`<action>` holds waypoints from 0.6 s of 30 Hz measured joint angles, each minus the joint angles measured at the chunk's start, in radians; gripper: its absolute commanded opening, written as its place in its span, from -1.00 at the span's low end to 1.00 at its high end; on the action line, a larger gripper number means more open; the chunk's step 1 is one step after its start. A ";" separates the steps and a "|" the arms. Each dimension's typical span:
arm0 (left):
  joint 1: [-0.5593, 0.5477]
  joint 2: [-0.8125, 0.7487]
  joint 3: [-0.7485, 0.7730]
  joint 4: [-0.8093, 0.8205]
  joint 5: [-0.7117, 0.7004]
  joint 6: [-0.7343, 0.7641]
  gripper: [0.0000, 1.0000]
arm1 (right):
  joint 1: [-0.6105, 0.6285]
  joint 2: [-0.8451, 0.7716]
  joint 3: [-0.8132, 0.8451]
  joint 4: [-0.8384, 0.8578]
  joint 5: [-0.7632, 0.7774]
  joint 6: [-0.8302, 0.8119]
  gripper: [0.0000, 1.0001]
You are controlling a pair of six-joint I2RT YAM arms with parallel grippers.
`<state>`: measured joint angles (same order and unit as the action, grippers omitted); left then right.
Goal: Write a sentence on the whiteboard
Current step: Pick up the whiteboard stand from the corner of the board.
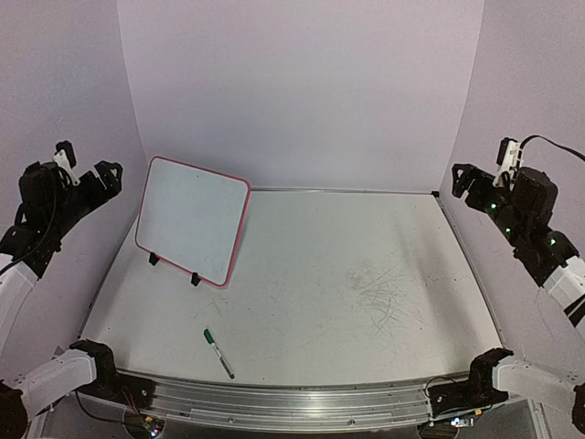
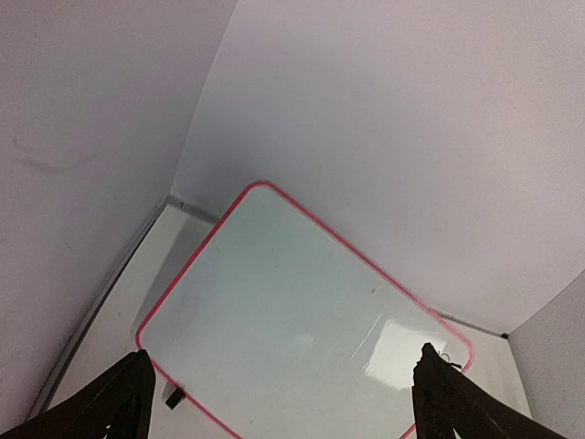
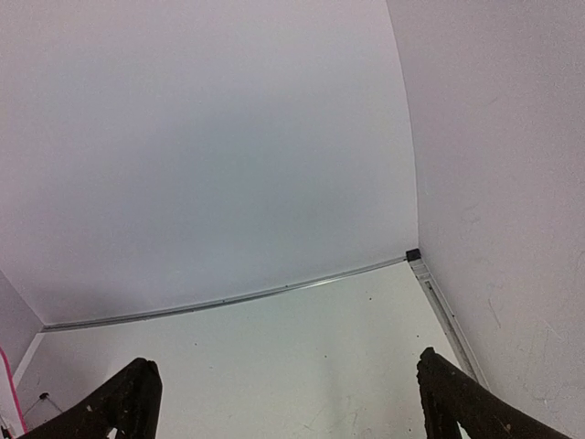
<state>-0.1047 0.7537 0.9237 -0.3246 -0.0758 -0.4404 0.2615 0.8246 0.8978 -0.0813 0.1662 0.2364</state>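
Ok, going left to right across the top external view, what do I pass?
The left gripper → whiteboard → grey scuff marks → right gripper.

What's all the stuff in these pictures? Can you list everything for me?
whiteboard: one, white with a pink-red frame, no writing on it, propped on two black feet at the back left of the table
marker: one, green and dark, lying flat near the front edge, left of centre
table: one, whitish, with grey scuff marks right of centre
walls: white, behind and on both sides
left end effector: one, black, open and empty, raised at the left side
right end effector: one, black, open and empty, raised at the right side
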 measured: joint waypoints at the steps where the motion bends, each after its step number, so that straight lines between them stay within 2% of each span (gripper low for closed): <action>1: 0.000 0.000 -0.027 -0.010 -0.003 -0.013 0.99 | 0.000 0.010 0.000 -0.004 0.005 0.003 0.97; 6: 0.000 0.037 -0.153 -0.100 0.016 -0.085 0.99 | 0.000 0.027 -0.009 -0.010 0.020 0.035 0.96; 12: 0.000 0.116 -0.272 -0.121 0.132 -0.133 0.97 | 0.000 0.029 -0.019 -0.013 -0.036 0.057 0.97; 18: -0.015 0.147 -0.354 -0.110 0.210 -0.155 0.77 | 0.000 0.027 -0.035 -0.013 -0.148 0.061 0.97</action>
<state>-0.1198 0.9010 0.5700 -0.4351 0.1344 -0.5959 0.2615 0.8517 0.8632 -0.0941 0.0182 0.2970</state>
